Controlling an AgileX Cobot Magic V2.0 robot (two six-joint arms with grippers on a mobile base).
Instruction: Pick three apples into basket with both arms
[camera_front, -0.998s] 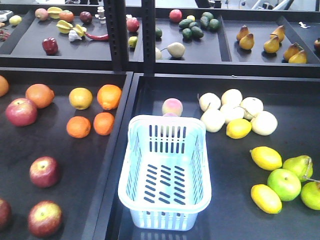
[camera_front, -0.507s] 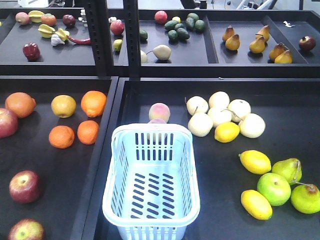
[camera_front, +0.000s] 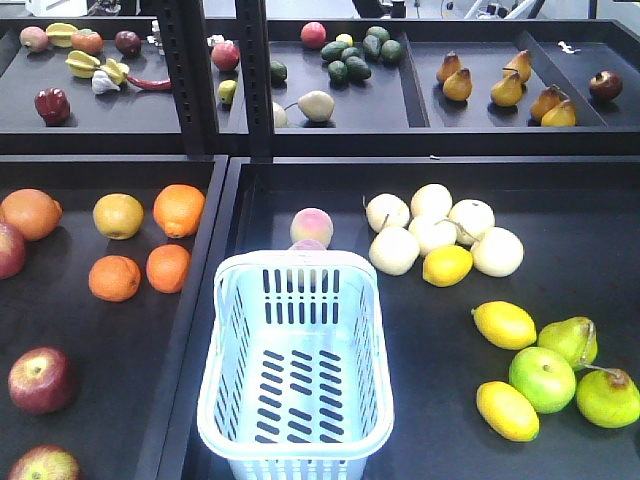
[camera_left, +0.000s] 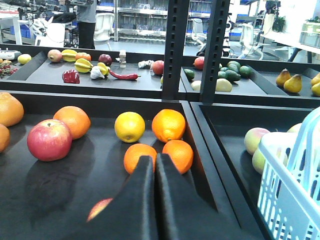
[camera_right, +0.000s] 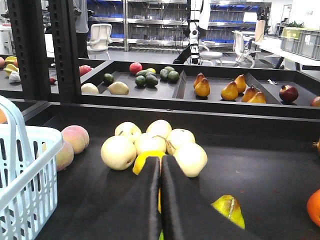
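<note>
The front half of the left tray (camera_front: 110, 350) is left largely bare: open floor is found between the oranges (camera_front: 115, 278) and the apples (camera_front: 40, 380), which are kept to the left edge and the front-left corner. Passage sideways to the basket (camera_front: 222, 340) is barred by the raised divider (camera_front: 190, 340) between the trays. The basket's mouth is open from above, but its far rim is crowded by peaches (camera_front: 311, 226). In the right tray (camera_front: 440, 410) a bare strip is left between the basket and the lemons (camera_front: 505, 325). The rear edge is blocked by two black uprights (camera_front: 190, 80).
</note>
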